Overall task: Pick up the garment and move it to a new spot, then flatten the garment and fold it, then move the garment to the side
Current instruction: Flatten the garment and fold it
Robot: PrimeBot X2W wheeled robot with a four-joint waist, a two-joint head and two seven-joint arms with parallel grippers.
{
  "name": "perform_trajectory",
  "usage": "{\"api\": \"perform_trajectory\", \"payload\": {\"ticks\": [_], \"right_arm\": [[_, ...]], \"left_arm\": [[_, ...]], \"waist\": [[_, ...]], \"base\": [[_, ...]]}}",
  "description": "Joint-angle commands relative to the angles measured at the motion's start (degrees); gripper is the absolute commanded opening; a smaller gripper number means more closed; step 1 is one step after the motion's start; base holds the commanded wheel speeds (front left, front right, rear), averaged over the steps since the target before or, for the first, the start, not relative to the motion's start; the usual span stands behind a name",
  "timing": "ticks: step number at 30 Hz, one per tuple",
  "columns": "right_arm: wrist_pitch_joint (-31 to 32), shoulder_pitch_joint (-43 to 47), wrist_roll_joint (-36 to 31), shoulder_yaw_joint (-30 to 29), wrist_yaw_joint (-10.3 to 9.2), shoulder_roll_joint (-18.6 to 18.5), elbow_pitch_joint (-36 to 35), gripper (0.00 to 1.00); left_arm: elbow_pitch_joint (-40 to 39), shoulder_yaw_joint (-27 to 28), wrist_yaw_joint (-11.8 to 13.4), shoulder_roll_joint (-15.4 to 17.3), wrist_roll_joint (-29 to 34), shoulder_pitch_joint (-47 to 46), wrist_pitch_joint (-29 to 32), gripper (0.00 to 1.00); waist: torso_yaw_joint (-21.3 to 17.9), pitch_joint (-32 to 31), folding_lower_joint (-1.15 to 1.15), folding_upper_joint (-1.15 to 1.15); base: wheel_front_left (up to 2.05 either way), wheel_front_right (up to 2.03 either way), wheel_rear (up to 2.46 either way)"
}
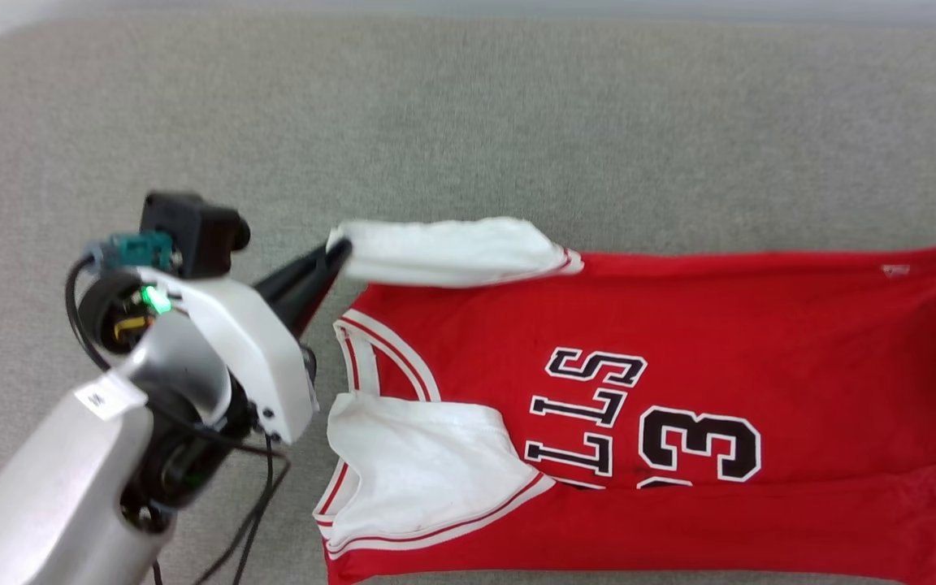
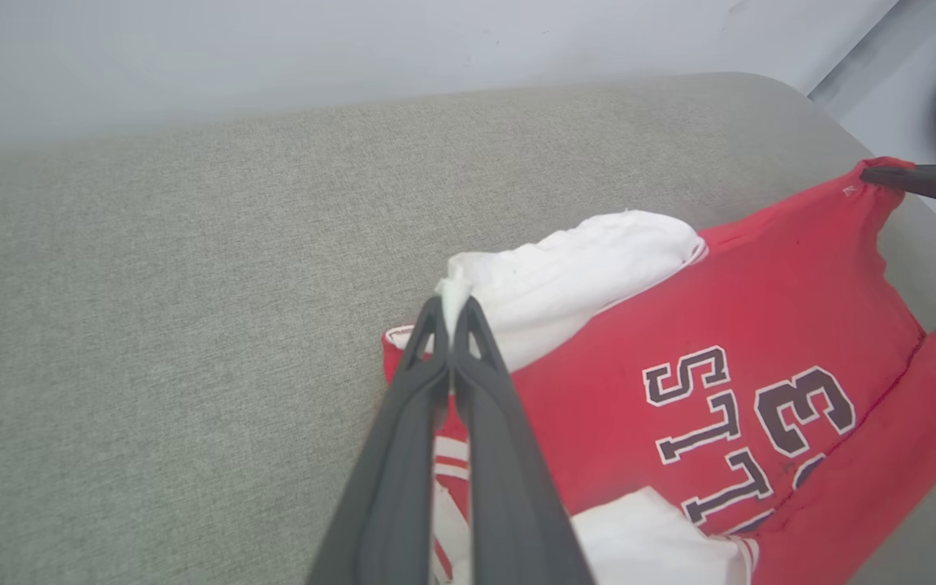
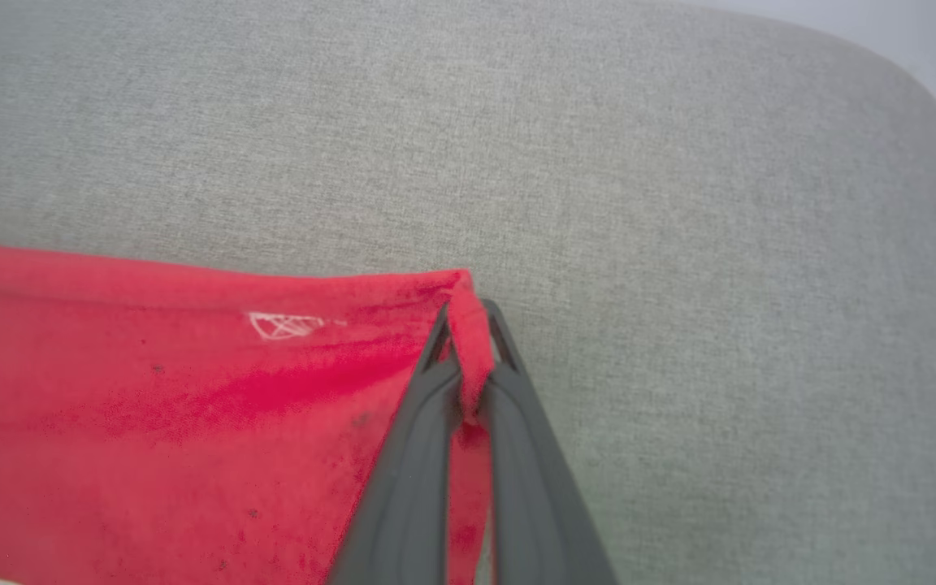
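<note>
Presently garment (image 1: 679, 325) lies part-folded, front up, on grey surface (image 1: 468, 122), left jaws clamped on far sleeve (image 1: 452, 252) tip, right jaws clamped on far hem corner (image 3: 468, 341); soft, light, limp cloth, probably best held at such corners.

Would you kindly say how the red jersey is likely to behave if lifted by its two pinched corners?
Probably floppy: the jersey bunches where the right gripper pinches its hem corner. Likely light: the left gripper holds a sleeve by a fingertip pinch.
</note>
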Motion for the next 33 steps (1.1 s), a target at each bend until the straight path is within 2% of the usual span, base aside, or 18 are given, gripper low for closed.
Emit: {"api": "perform_trajectory", "payload": {"ticks": [1,3,8,16,25,30,31,33], "right_arm": [[-0.77,1.75,0.53,-0.48,-0.09,0.49,-0.62,0.00],[-3.09,6.79,2.93,-1.84,-0.08,1.77,-3.23,0.00],[-5.48,13.39,6.02,-2.80,-0.08,2.94,-6.75,0.00],[-5.05,23.03,8.67,-3.22,-0.07,1.84,-8.92,0.00],[-4.30,26.20,10.74,-0.33,-0.07,-0.22,-8.18,0.00],[-4.02,26.53,10.12,2.92,-0.07,-2.96,-6.68,0.00],[-4.24,26.06,9.48,4.35,-0.08,-3.65,-4.19,1.00],[-4.45,25.82,10.09,5.45,-0.08,-3.33,-3.36,1.00]], "left_arm": [[-0.43,-0.08,0.54,0.04,-0.30,1.53,-0.55,0.00],[-2.13,-0.25,1.81,0.18,-0.73,5.85,-1.55,0.00],[-3.63,-0.46,3.20,0.46,-1.58,11.81,-3.19,0.00],[-3.08,-1.49,3.96,-0.24,-2.95,20.17,-6.26,0.00],[1.50,-2.55,3.50,-1.04,-4.41,24.84,-7.96,0.00],[5.37,-4.26,1.97,-2.46,-4.52,23.91,-7.95,0.00],[9.07,-5.77,0.95,-3.47,-4.04,22.78,-7.17,1.00],[10.65,-6.19,0.48,-4.11,-3.83,22.42,-7.36,1.00]], "waist": [[-0.18,-2.03,0.00,0.00],[0.25,-4.50,0.00,0.00],[0.76,-6.64,0.00,0.00],[1.80,-8.20,0.00,0.00],[2.06,-7.44,0.00,0.00],[2.36,-6.73,0.00,0.00],[2.46,-6.62,0.00,0.00],[2.49,-7.10,0.00,0.00]], "base": [[0.00,0.00,0.00],[0.00,0.00,0.00],[0.00,0.00,0.00],[0.00,0.00,0.00],[0.00,0.00,0.00],[0.00,0.00,0.00],[0.00,0.00,0.00],[0.00,0.00,0.00]]}}
